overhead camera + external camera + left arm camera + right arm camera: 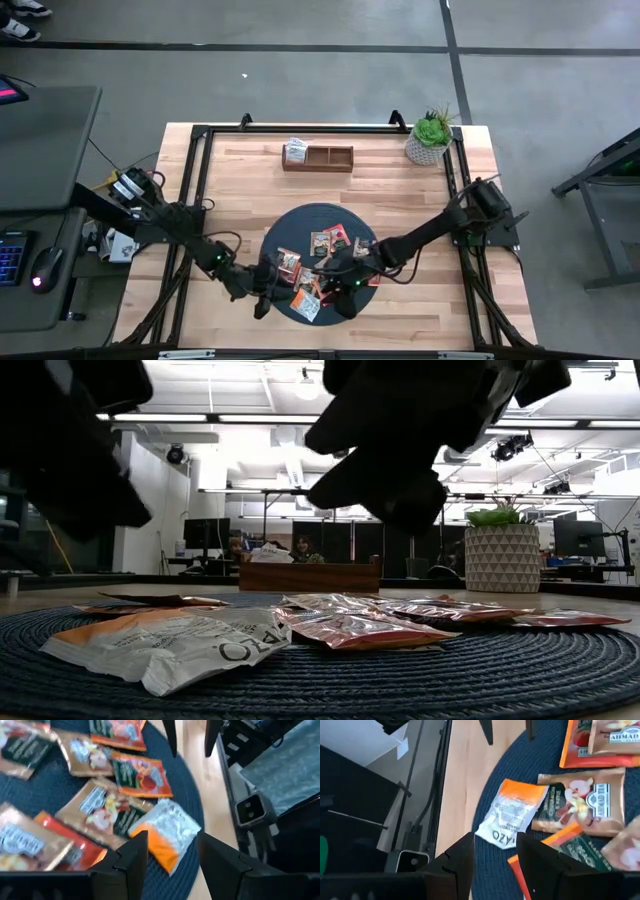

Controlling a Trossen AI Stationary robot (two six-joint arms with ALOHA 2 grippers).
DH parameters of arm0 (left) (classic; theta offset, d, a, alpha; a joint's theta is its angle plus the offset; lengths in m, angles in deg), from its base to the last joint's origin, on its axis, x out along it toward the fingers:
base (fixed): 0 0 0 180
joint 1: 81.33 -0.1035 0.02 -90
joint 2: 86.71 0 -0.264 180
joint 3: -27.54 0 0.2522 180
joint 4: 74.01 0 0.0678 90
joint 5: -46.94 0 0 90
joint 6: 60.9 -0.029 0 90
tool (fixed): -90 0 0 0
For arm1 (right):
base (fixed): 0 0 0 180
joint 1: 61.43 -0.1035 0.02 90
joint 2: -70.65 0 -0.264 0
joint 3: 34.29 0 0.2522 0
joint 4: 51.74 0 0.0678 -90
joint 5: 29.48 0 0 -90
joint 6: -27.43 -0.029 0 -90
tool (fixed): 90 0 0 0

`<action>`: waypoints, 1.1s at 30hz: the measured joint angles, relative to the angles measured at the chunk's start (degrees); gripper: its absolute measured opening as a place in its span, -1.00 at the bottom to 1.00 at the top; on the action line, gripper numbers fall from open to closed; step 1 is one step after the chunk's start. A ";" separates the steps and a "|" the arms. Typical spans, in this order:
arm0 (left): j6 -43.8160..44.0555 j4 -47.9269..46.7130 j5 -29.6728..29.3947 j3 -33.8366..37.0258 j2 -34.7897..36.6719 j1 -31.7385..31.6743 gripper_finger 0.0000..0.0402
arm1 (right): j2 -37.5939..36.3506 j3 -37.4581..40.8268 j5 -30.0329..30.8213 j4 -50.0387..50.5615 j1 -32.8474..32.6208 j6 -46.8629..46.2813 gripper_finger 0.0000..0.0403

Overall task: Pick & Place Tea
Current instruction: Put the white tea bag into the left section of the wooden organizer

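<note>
Several tea sachets (325, 255) lie flat on the dark round mat (300, 222), brown-green, red and orange ones (137, 775). A white-and-orange sachet (170, 827) lies at the mat's near edge (512, 812), touching a brown one. My left gripper (171, 840) hovers open just left of it and above the mat (268, 300). From the right, my right gripper (494, 840) faces the same sachet, open and above the mat (340, 290). Neither holds anything. One more sachet stands in the wooden box (296, 150).
A wooden two-compartment box (318, 157) sits near the table's far edge, with a potted plant (430, 140) at the far right corner. Bare wood lies between the mat and the box. A black frame (195, 190) runs round the table. People sit far behind (300, 547).
</note>
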 joint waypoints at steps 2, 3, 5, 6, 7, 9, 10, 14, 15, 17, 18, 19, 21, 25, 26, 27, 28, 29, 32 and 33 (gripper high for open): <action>1.34 -0.28 -1.87 0.00 -0.01 1.12 -0.18 | 1.00 0.00 -0.21 -0.81 0.04 0.11 -0.30; 2.04 -0.29 -2.93 0.00 -0.01 1.69 -0.18 | 1.40 0.00 -0.33 -0.87 0.04 0.15 -0.30; 3.25 -0.41 -4.65 0.00 -0.01 2.88 -0.18 | 2.02 0.00 -0.78 -1.64 0.02 0.31 -0.30; 3.79 -0.44 -5.33 0.00 -0.01 3.34 -0.18 | 2.23 0.00 -0.94 -2.25 0.01 0.40 -0.30; 4.45 -0.51 -5.65 0.00 -0.01 3.85 -0.18 | 2.41 -0.02 -1.03 -2.60 0.00 0.61 -0.30; 5.61 -1.14 -6.03 0.00 -0.01 4.56 -0.18 | 3.09 -0.02 -1.11 -3.44 0.02 0.89 -0.30; 6.15 -1.31 -6.08 0.00 -0.01 4.68 -0.18 | 3.53 -0.02 -1.18 -3.95 0.02 1.09 -0.30; 6.37 -1.92 -6.04 -0.34 -0.01 4.52 -0.18 | 4.41 -0.15 -1.30 -5.31 0.02 1.39 -0.30; 5.93 -2.74 -6.06 -0.90 -0.01 4.50 -0.18 | 4.45 -0.15 -1.30 -5.26 0.02 1.42 -0.30; 4.69 -6.06 -6.04 -3.05 -0.01 4.50 -0.18 | 4.46 -0.15 -0.81 -5.21 0.02 1.70 -0.30; 4.37 -8.45 -6.04 -4.28 -0.12 4.50 -0.18 | 4.46 -0.15 -0.54 -5.28 0.02 2.21 -0.30; 3.90 -10.55 -6.04 -5.62 -0.87 4.49 -0.18 | 4.46 -0.15 -0.52 -5.55 0.02 2.73 -0.30; 3.35 -14.13 -5.68 -8.42 -3.20 4.02 -0.18 | 4.46 -0.15 -0.41 -5.96 0.02 3.02 -0.30; 3.42 -16.67 -5.00 -12.75 -7.46 3.70 -0.18 | 5.28 -0.17 -0.50 -6.09 0.02 3.11 -0.30; 3.42 -16.55 -4.51 -13.81 -8.74 3.72 -0.18 | 5.55 -0.17 -0.50 -6.39 0.02 3.10 -0.30; 3.42 -16.42 -4.04 -14.72 -10.12 3.72 -0.18 | 5.60 -0.17 -0.50 -6.43 0.02 3.12 -0.30; 3.42 -16.65 -4.14 -15.47 -11.44 3.71 -0.18 | 5.62 -0.17 -0.43 -6.32 0.02 3.12 -0.30; 3.55 -16.92 -4.22 -16.17 -12.66 3.50 -0.18 | 5.62 -0.17 -0.25 -6.37 0.02 3.17 -0.30; 5.67 -16.69 -4.96 -17.61 -14.99 3.32 -0.18 | 5.60 -0.17 0.93 -6.45 0.02 4.06 -0.30; 6.45 -16.66 -5.10 -17.88 -15.55 3.30 -0.18 | 5.62 -0.17 1.27 -6.54 0.02 4.18 -0.30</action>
